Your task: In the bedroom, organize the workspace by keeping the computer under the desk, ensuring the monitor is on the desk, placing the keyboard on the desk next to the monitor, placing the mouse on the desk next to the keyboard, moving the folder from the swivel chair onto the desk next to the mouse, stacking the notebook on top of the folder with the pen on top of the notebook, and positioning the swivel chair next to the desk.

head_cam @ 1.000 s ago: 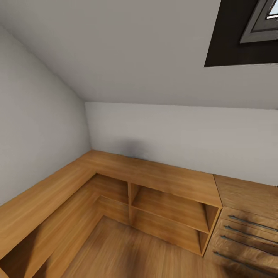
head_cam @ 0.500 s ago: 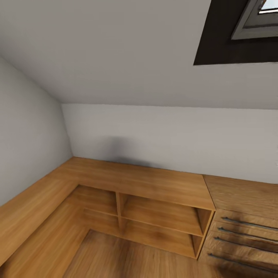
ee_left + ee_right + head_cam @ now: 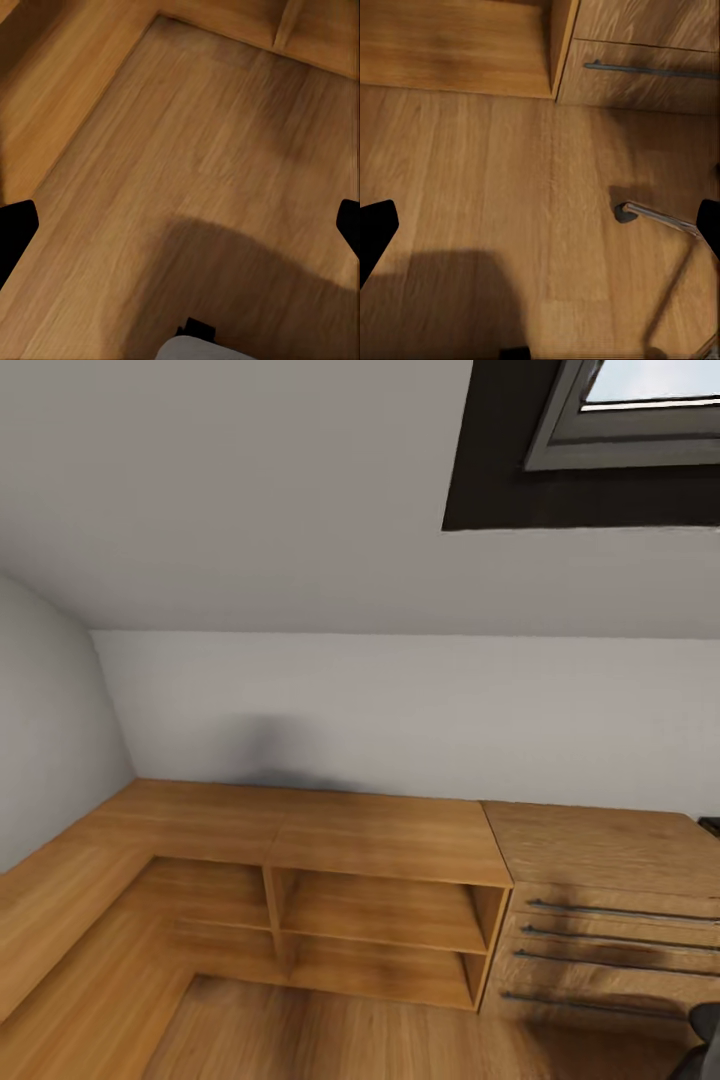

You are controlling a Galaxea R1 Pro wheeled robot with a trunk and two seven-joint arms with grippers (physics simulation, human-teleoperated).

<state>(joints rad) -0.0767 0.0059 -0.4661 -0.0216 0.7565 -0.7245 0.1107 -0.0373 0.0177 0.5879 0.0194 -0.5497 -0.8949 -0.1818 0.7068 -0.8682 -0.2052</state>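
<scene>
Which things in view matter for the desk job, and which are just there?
Job: metal leg, probably the swivel chair's.
Just there: open shelf unit; drawer unit; skylight; wooden floor.

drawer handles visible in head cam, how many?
4, stacked down the drawer unit at right: top handle, second, third, bottom. All run off frame or fade rightward; more may be hidden.

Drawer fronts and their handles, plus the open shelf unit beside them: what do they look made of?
The drawer fronts look like wood or wood veneer with visible grain and a matte finish. Their handles look like brushed metal: thin, grey bars. The open shelf unit appears to be a warmer, smoother wood, possibly laminate.
</scene>
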